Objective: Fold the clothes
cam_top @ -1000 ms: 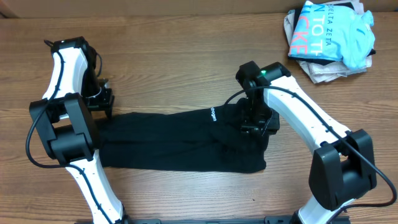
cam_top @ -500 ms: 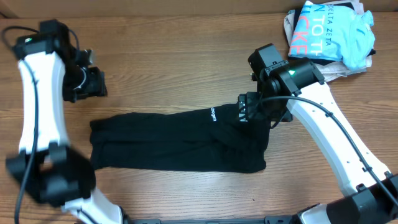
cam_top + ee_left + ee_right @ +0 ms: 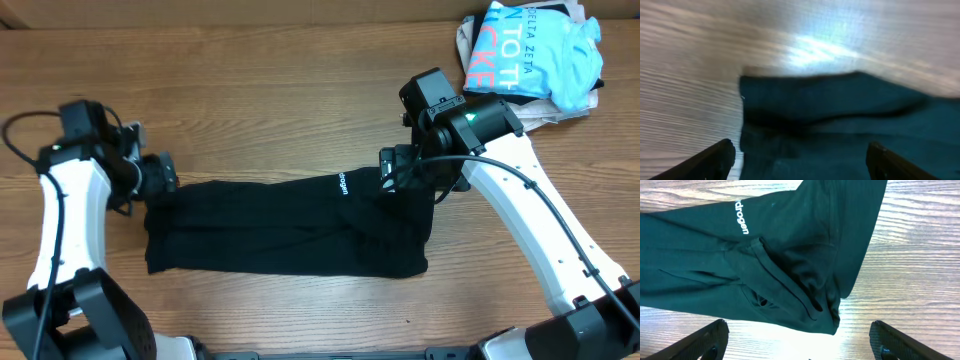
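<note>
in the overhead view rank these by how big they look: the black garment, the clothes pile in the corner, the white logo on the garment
1. black garment, spread out, by far the largest
2. clothes pile, clearly smaller
3. white logo, a tiny print on the garment

The tabletop [image 3: 290, 100] shows bare wood along the back and the front, so a claw can pass there. The long black clothes [image 3: 270, 230] lie across the middle. A pile of clothes [image 3: 530, 60] fills the back right corner. The left arm [image 3: 65, 220] and the right arm [image 3: 540, 220] stand at the two ends.
</note>
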Controlling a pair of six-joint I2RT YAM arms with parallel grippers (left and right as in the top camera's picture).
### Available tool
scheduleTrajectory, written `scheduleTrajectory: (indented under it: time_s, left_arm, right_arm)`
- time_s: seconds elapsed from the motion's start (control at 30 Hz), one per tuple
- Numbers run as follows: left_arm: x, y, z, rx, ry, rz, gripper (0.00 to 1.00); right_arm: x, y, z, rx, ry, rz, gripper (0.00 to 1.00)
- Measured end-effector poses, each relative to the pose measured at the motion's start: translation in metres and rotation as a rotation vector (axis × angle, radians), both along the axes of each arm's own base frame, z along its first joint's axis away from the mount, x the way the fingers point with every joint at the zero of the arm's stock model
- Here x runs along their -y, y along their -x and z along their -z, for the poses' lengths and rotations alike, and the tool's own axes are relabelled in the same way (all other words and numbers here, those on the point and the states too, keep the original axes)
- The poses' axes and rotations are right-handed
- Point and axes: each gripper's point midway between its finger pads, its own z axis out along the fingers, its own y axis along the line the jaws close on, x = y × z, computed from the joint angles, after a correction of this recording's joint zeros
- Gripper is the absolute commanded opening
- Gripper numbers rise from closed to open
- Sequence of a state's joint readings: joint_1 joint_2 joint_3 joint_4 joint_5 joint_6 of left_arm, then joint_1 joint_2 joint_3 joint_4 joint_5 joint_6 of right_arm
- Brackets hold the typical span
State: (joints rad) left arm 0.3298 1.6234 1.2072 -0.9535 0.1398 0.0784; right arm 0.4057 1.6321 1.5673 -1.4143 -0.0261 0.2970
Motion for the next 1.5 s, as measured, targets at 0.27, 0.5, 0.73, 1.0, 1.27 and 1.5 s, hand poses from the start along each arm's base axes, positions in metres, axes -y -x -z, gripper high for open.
scheduleTrajectory:
  time_s: [0.27, 0.5, 0.73, 1.0, 1.27, 1.5]
  left_arm:
    - [-0.003, 0.02, 0.03, -0.09, -0.014, 0.025, 0.89]
    - [-0.016, 0.026, 0.052, -0.127, -0.069, 0.021, 0.91]
    - [-0.011, 0.047, 0.075, -0.228, -0.047, 0.025, 0.9]
    - [-0.011, 0.046, 0.086, -0.206, -0.055, 0.023, 0.95]
    - [-0.011, 0.045, 0.096, -0.165, -0.069, 0.022, 0.7]
    - [-0.001, 0.039, 0.096, -0.135, -0.013, 0.03, 0.04]
  right_arm:
    - [0.0, 0.001, 0.0, -0.003, 0.003, -0.011, 0.95]
    - [0.001, 0.001, 0.0, -0.004, 0.005, -0.025, 0.95]
    - [0.0, 0.0, 0.0, 0.004, 0.004, -0.035, 0.96]
    - [0.0, 0.0, 0.0, 0.006, 0.004, -0.036, 0.96]
    - [-0.002, -0.004, -0.001, 0.022, -0.003, -0.036, 0.96]
    - [-0.003, -0.008, -0.001, 0.038, -0.009, -0.036, 0.96]
